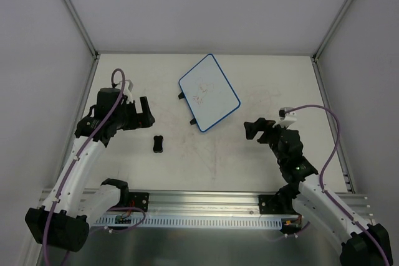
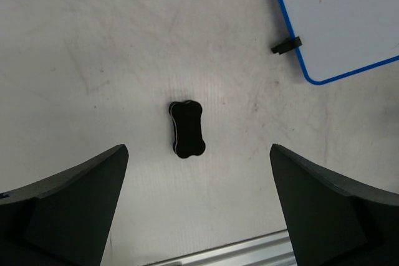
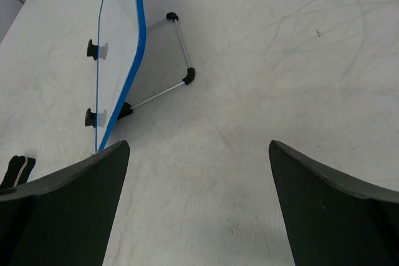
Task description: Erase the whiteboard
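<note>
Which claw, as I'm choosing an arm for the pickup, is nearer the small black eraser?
The left claw: the eraser lies close beside it, centred in its wrist view; the right claw sits much farther off, beyond the whiteboard.

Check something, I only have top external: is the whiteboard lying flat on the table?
Observer: No. Right wrist shows the whiteboard tilted up on a wire stand with black feet.
Operator: Left gripper lined up on the eraser?
Observer: Roughly. Left wrist shows the eraser lying flat just ahead of the open fingers, near centre, untouched.
Operator: Right gripper holding anything?
Observer: No. Right wrist shows it open, with only table between the fingers and the board's blue edge ahead to its left.
</note>
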Tool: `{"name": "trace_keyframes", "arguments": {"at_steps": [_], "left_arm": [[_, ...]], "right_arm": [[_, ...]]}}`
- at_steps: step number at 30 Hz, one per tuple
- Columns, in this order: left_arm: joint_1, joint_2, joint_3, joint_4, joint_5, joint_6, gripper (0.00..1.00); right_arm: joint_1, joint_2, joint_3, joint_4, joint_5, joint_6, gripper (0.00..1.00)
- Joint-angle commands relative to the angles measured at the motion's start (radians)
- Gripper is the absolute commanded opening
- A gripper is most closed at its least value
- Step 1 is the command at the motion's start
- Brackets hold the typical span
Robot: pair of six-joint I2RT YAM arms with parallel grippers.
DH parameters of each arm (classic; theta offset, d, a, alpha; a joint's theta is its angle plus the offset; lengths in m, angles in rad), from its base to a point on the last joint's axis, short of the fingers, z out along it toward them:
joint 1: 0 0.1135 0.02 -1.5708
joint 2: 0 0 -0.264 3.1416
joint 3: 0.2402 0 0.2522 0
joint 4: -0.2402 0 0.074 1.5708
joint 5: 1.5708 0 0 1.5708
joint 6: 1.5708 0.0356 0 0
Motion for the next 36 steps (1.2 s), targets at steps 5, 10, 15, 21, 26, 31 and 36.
{"name": "trace_keyframes", "arguments": {"at_steps": [5, 10, 15, 21, 26, 31, 36], "left_arm": [[-0.077, 0.021, -0.019, -0.069, -0.068, -0.04, 0.99], [-0.175, 0.051, -0.016, -0.069, -0.157, -0.083, 0.99], [-0.244, 0.113, -0.02, -0.069, -0.244, -0.131, 0.99], [-0.263, 0.203, -0.051, -0.064, -0.286, -0.227, 0.99], [-0.281, 0.226, -0.097, -0.006, -0.334, -0.267, 0.99], [-0.281, 0.243, -0.128, 0.059, -0.337, -0.264, 0.99], [-0.281, 0.327, -0.124, 0.086, -0.318, -0.263, 0.99]], "right_arm": [[-0.044, 0.114, 0.09, 0.102, -0.259, 0.025, 0.99], [-0.122, 0.224, 0.121, 0.2, -0.427, 0.153, 0.98], [-0.142, 0.262, 0.156, 0.255, -0.485, 0.218, 0.96], [-0.162, 0.401, 0.21, 0.358, -0.521, 0.295, 0.76], [-0.165, 0.469, 0.221, 0.405, -0.479, 0.312, 0.73], [-0.164, 0.553, 0.224, 0.468, -0.464, 0.321, 0.67], [-0.163, 0.628, 0.245, 0.545, -0.484, 0.329, 0.64]]}}
